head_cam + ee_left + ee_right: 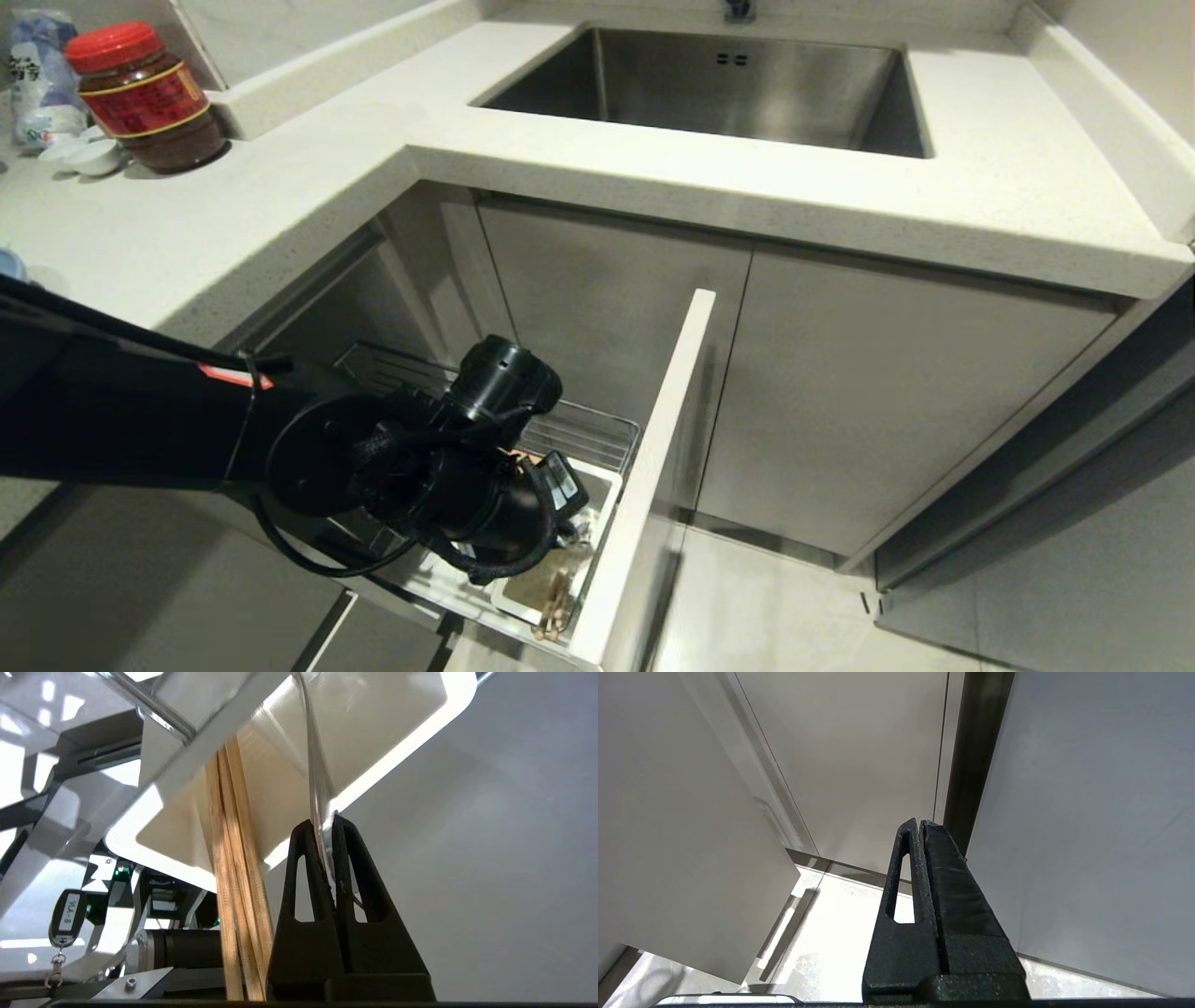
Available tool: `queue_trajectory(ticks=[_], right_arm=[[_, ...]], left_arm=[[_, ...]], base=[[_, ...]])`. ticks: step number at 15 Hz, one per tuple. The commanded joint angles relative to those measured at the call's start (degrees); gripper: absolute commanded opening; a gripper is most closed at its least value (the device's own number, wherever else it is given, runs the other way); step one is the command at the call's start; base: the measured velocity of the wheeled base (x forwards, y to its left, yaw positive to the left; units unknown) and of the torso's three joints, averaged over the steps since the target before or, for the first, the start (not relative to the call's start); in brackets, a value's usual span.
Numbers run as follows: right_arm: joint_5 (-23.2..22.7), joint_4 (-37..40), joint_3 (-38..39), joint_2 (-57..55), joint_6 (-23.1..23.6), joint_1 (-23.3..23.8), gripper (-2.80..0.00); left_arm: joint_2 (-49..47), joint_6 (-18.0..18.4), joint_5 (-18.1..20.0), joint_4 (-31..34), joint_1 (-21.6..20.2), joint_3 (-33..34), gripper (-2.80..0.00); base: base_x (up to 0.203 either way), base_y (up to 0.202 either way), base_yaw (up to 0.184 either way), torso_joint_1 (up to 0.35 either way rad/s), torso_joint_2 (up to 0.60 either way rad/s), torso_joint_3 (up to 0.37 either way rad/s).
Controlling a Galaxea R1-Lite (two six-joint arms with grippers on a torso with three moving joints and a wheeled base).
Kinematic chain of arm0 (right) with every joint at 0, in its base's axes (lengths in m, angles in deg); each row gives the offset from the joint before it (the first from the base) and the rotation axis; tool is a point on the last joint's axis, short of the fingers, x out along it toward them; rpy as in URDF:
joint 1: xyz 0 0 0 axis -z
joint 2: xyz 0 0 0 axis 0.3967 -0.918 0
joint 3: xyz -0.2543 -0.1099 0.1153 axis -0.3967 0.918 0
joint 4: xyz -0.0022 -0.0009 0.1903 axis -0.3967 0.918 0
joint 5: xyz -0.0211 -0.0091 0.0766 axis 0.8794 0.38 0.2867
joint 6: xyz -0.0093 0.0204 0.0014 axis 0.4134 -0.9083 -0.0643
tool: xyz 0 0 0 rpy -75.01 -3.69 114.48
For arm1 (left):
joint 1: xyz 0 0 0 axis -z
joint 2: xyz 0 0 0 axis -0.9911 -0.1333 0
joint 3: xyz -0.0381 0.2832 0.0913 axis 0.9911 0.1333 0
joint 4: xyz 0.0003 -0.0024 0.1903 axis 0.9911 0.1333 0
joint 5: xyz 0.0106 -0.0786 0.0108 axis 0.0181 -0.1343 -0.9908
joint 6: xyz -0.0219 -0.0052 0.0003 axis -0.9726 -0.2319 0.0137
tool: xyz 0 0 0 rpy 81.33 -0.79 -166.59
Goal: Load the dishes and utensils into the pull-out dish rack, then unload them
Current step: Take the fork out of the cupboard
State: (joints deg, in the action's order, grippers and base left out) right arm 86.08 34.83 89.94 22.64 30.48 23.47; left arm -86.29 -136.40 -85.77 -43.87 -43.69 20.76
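left gripper (325, 823): reaches down into the pull-out dish rack, its two black fingers (303, 877) clamped on the thin silver handle of the fork

fork (316, 779): stands in the white utensil bin, its handle rising out of the bin into the left gripper's grip

chopsticks (233, 858): light-wood pair leaning together in the white utensil bin, just beside the fork and apart from the left gripper's fingers

white utensil bin (402, 732): sits at the front of the rack, just behind the white panel front

pull-out dish rack (597, 439): drawn out from under the worktop, chrome wire visible behind the left arm; the plate and bowl cannot be seen

white panel front (653, 467): stands edge-on at the rack's outer end

right gripper (922, 823): parked low beside grey cabinet doors, away from the rack, fingers pressed together on nothing

worktop (280, 205): carries a red-lidded jar (145, 93) at its far left corner, well apart from the steel sink (738, 89)
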Motion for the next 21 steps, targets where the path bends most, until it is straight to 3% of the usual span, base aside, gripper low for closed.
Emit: queue_trajectory(ticks=[1,6,14,21], right_arm=[[-0.01,-0.08,1.49,0.04,-0.02,-0.01,-2.8],[-0.01,-0.08,1.49,0.04,-0.02,-0.01,-2.8],[-0.01,-0.08,1.49,0.04,-0.02,-0.01,-2.8],[-0.01,-0.02,1.49,0.04,-0.02,-0.01,-2.8]], left_arm=[[2.27,-0.07,-0.31,-0.04,-0.01,-0.86,-2.8],[9.81,2.34,-2.06,2.1,-0.06,-3.15,-2.8],[13.52,4.98,-2.78,33.38,4.31,-18.39,-2.8],[20.89,6.47,-2.97,42.06,4.95,-27.12,-2.8]], base=[[0.0,0.0,0.0,0.0,0.0,0.0],[0.0,0.0,0.0,0.0,0.0,0.0],[0.0,0.0,0.0,0.0,0.0,0.0],[0.0,0.0,0.0,0.0,0.0,0.0]])
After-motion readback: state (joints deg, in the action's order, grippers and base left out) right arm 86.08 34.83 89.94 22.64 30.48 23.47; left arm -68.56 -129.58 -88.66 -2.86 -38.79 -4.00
